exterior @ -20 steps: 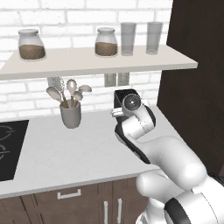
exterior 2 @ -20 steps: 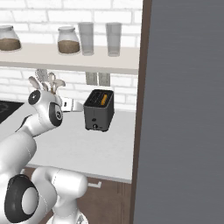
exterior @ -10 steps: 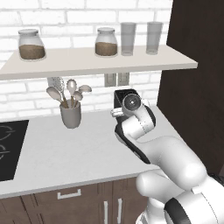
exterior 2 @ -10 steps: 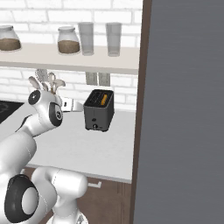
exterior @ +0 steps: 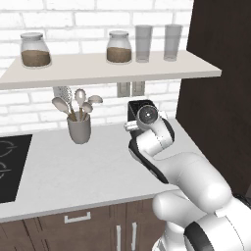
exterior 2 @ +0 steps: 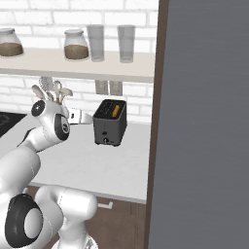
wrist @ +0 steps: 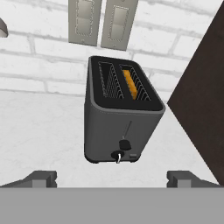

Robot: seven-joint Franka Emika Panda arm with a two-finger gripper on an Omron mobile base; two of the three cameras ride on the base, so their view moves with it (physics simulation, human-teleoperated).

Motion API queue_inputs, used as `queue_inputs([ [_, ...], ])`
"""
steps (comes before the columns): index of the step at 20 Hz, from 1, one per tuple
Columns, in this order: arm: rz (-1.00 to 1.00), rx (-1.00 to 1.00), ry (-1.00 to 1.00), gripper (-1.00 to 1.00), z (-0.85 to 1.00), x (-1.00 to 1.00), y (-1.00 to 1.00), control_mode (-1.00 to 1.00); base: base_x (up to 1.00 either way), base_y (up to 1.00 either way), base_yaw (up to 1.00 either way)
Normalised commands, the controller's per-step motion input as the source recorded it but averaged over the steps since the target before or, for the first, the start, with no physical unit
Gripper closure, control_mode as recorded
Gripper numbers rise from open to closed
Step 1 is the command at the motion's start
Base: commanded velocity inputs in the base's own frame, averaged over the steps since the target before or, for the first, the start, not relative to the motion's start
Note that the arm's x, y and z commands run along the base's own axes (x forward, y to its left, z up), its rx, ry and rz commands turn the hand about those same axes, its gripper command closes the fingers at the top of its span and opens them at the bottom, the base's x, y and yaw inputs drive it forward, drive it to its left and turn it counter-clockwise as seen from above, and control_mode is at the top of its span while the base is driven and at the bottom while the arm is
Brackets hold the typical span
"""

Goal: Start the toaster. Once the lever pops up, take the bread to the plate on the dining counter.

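The dark grey toaster point(wrist: 120, 118) stands on the white worktop against the brick wall, close to a dark tall cabinet. An orange-tan slice of bread point(wrist: 131, 83) sits down in its right slot; the left slot holds nothing. On the front face a small lever point(wrist: 125, 144) sits low, just above a black knob point(wrist: 117, 156). My gripper point(wrist: 113, 179) is open, level with the toaster's front and a short way off it, with nothing between its fingertips point(wrist: 41, 178). From the right base view the gripper point(exterior 2: 87, 117) points at the toaster point(exterior 2: 110, 121). The plate and dining counter are out of view.
A grey utensil cup point(exterior: 78, 128) with spoons stands left of the toaster, and a black hob point(exterior: 10, 166) lies further left. A shelf point(exterior: 98, 68) with jars and glasses hangs above. The dark tall cabinet point(exterior: 215, 98) walls off the right. Two wall outlets point(wrist: 103, 22) sit behind the toaster.
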Motion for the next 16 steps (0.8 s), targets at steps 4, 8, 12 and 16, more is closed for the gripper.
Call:
queue_inputs([
  [4,0.0,0.0,0.0,-1.0,0.0,0.0,0.0,-1.0,0.0,0.0,0.0],
  [8,0.0,0.0,0.0,-1.0,0.0,0.0,0.0,-1.0,0.0,0.0,0.0],
  [12,0.0,0.0,0.0,-1.0,0.0,0.0,0.0,-1.0,0.0,0.0,0.0],
  [16,0.0,0.0,0.0,-1.0,0.0,0.0,0.0,-1.0,0.0,0.0,0.0],
])
